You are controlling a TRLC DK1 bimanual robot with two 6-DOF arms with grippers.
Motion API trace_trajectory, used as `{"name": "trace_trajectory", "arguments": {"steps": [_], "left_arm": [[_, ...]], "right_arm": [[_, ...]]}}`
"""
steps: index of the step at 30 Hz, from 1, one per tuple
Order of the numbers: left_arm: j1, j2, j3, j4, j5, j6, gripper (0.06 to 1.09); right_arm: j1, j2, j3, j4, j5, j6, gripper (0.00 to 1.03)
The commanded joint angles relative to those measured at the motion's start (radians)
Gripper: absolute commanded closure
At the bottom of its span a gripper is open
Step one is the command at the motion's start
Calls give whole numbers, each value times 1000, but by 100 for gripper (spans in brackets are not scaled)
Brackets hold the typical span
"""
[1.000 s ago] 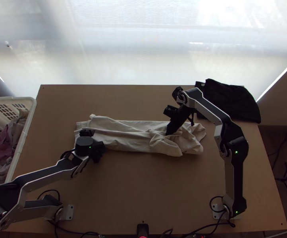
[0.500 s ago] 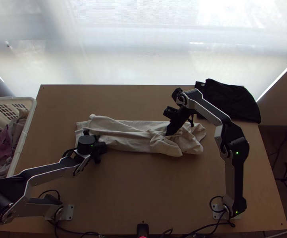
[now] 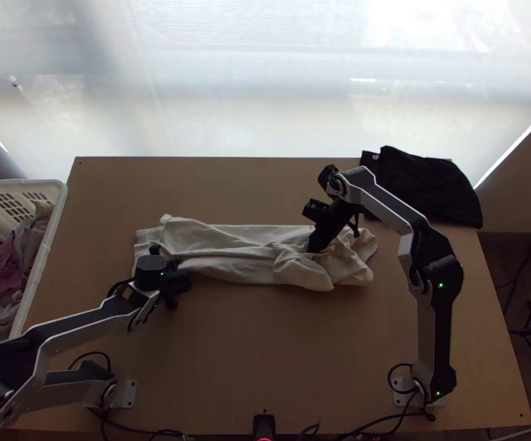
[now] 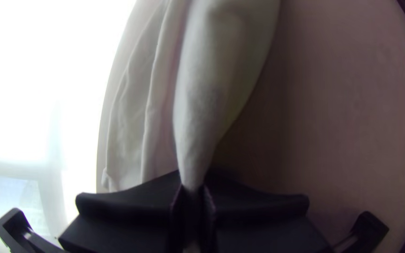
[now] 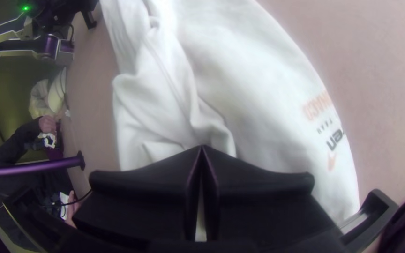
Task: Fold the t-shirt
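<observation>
The right gripper [image 3: 314, 246] points down into the crumpled right half of the white t-shirt [image 3: 254, 268], which lies as a long, narrow strip across the table. At the shirt's near left edge is the left gripper [image 3: 173, 279]. In the left wrist view, the left gripper [image 4: 192, 192] is shut on a narrow gathered fold of the t-shirt [image 4: 207, 84]. The right gripper [image 5: 202, 152], in the right wrist view, has its fingertips together with a strip of the t-shirt [image 5: 244, 84] between its fingers; the cloth wrinkles around them.
Black cloth [image 3: 427, 187] lies at the table's far right corner. A white basket [image 3: 51, 228] holding clothes stands by the left edge. Bare wood [image 3: 280, 353] stretches between the shirt and the near edge. A person's hand [image 5: 48, 124] shows in the room behind.
The left gripper first moved slightly right and then back left, turning a little. The shirt has shifted slightly left with it. The right gripper has stayed almost still.
</observation>
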Motion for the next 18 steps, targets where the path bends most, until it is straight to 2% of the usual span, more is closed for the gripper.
{"name": "trace_trajectory", "arguments": {"steps": [1,8,13,18], "left_arm": [[20,-217,-14,-103,-4,32,105],[3,-479,-56,-321,-2,30,104],[-5,-501,-56,-311,-2,62,104],[-86,-406,33,-298,-4,73,104]], "right_arm": [[-1,-7,-17,3,-9,2,100],[7,-13,-31,7,-25,2,100],[33,-12,-31,9,-39,17,100],[50,-24,-44,15,-52,31,100]]}}
